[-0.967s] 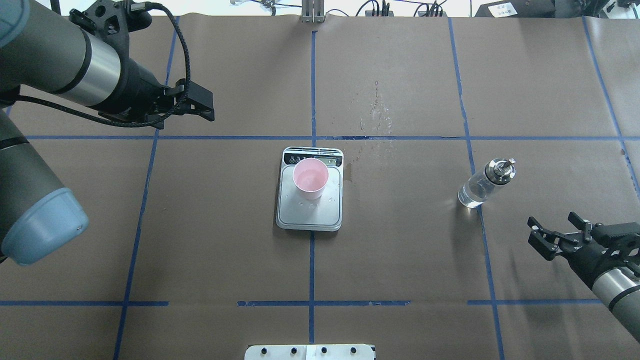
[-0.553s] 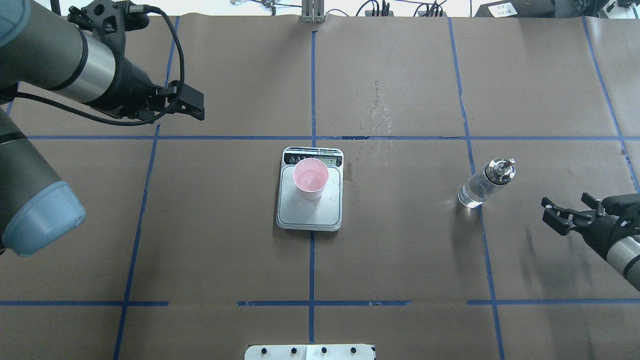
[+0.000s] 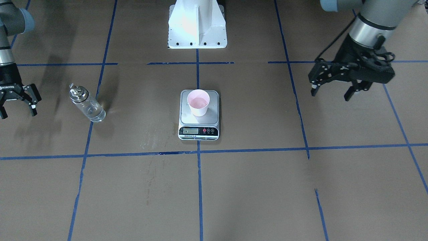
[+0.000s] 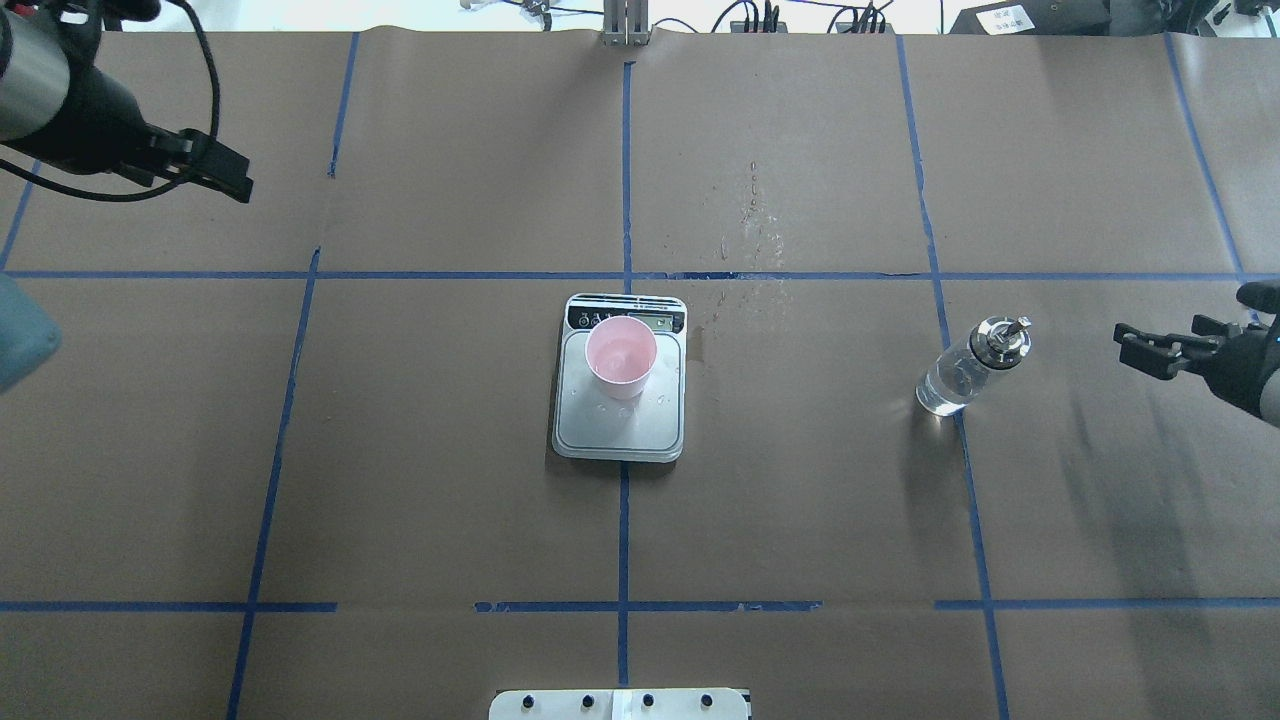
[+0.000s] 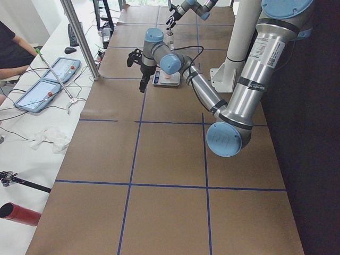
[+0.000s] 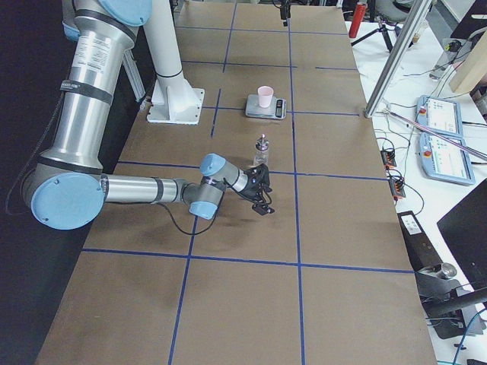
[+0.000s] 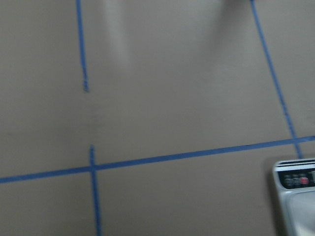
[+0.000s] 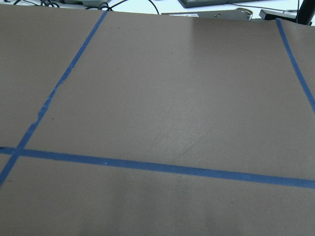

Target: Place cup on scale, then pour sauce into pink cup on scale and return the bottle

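The pale pink cup [image 4: 620,355] stands upright on the scale [image 4: 620,432] at the table's middle, with clear liquid in it; it also shows in the front view [image 3: 198,102]. The glass bottle [image 4: 968,368] with its silver pourer cap stands upright on the paper to the right, partly filled with clear sauce, free of any gripper. My right gripper [image 4: 1135,350] is open and empty, a hand's width right of the bottle. My left gripper [image 3: 330,95] is open and empty, far left of the scale. A corner of the scale [image 7: 298,196] shows in the left wrist view.
Brown paper with a blue tape grid [image 4: 625,275] covers the table. Wet spots [image 4: 755,230] lie beyond the scale. The white robot base [image 3: 197,23] stands on the near side of the scale. Control tablets [image 5: 48,79] and cables lie past the table's far edge.
Both arms have drawn outward. The left gripper moved left and forward. The right gripper moved right and forward, level with the bottle. Cup, scale and bottle have not moved.
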Robot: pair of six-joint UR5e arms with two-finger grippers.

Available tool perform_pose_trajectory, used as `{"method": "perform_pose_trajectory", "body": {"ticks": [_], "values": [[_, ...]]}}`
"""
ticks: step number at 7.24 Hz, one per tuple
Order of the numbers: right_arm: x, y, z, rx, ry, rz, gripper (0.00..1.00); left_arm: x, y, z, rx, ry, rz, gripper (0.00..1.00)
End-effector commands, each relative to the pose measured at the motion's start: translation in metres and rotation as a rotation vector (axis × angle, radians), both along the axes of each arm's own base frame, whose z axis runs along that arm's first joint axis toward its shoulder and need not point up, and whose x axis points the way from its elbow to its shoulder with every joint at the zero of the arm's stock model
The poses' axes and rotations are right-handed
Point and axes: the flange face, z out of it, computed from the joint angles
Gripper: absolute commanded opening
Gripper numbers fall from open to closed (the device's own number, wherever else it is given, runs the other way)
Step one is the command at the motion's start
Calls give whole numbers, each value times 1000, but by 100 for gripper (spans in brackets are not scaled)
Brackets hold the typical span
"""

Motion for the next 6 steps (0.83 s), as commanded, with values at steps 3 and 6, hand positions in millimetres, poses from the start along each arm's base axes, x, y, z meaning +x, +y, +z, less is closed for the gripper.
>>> {"method": "perform_pose_trajectory", "body": {"ticks": [3, 6], "values": [[111, -124, -26, -191, 117, -233, 100, -142, -57, 170, -27, -122, 124, 100], [191, -121, 4, -295, 152, -496, 100, -244, -67, 304, -129, -129, 163, 100]]}}
